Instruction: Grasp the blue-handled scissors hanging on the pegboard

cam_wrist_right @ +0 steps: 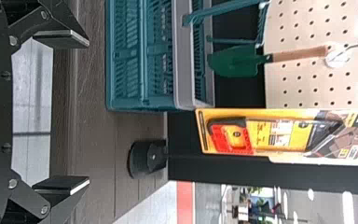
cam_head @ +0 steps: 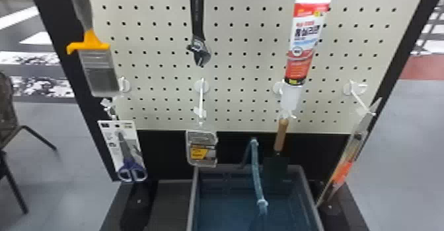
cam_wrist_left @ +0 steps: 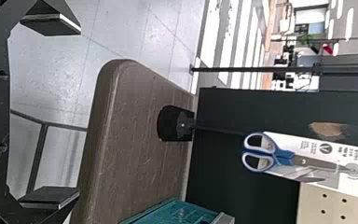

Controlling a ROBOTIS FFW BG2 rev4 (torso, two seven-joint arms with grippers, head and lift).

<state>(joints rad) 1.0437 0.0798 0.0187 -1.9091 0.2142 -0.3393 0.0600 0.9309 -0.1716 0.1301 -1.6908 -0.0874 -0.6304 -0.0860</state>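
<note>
Nearest, left of the basket [cam_wrist_right: 183,70] and on its near side: left gripper [cam_wrist_left: 78,111], fingers spread wide, with nothing between them. Also on the near side of the basket, toward its right end: right gripper [cam_wrist_right: 87,111], likewise apart and empty, best left idle.

Farther in, left of the basket and above rim level: blue-handled scissors [cam_wrist_left: 286,157], hanging with loops down and blades up against a printed card [cam_wrist_left: 303,143]. Well apart from both grippers, so in need of an approach first with the left. Likely light and stiff, with smooth, slightly slippery plastic loops; not fragile, but backed by thin card, apt to bend or crease. Take hold across the blue neck, just above the two loops, with one finger to each side. Avoid pinching card alone, for fear of slipping off, and avoid nudging the loops, for fear of a swing. Approach slowly, line up first, then squeeze firmly.

Left of the basket too, but much higher: paintbrush [cam_head: 99,68], worth steering clear of. Farthest, behind and above the basket: pegboard [cam_head: 224,85].
</note>
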